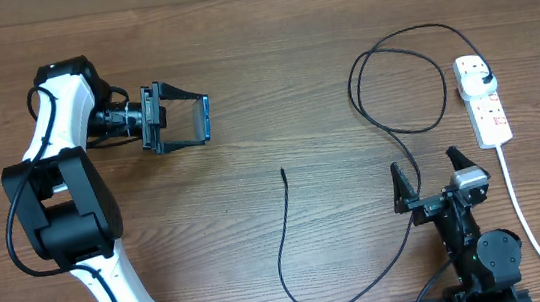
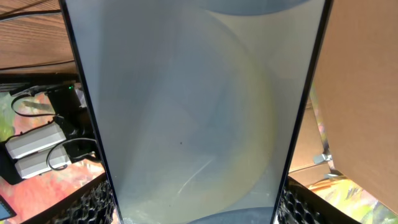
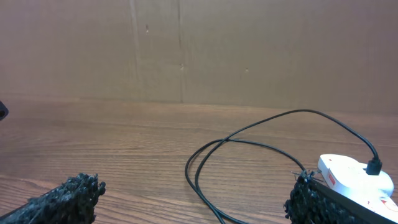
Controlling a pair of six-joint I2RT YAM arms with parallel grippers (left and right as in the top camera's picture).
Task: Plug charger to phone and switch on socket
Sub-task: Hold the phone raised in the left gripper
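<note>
My left gripper (image 1: 178, 121) is shut on the phone (image 1: 189, 121) and holds it above the table at the left. In the left wrist view the phone (image 2: 193, 112) fills the frame between both fingers. The charger cable (image 1: 399, 82) loops on the right, its black plug (image 1: 485, 79) sits in the socket (image 1: 483, 100), and its free tip (image 1: 283, 172) lies at the table's middle. My right gripper (image 1: 429, 177) is open and empty near the front right, beside the cable. The cable loop (image 3: 249, 146) and the socket (image 3: 357, 174) show in the right wrist view.
The socket's white cord (image 1: 523, 215) runs down the right side toward the front edge. A cardboard wall (image 3: 199, 50) stands behind the table. Clutter and grey boxes (image 2: 34, 146) show past the phone in the left wrist view.
</note>
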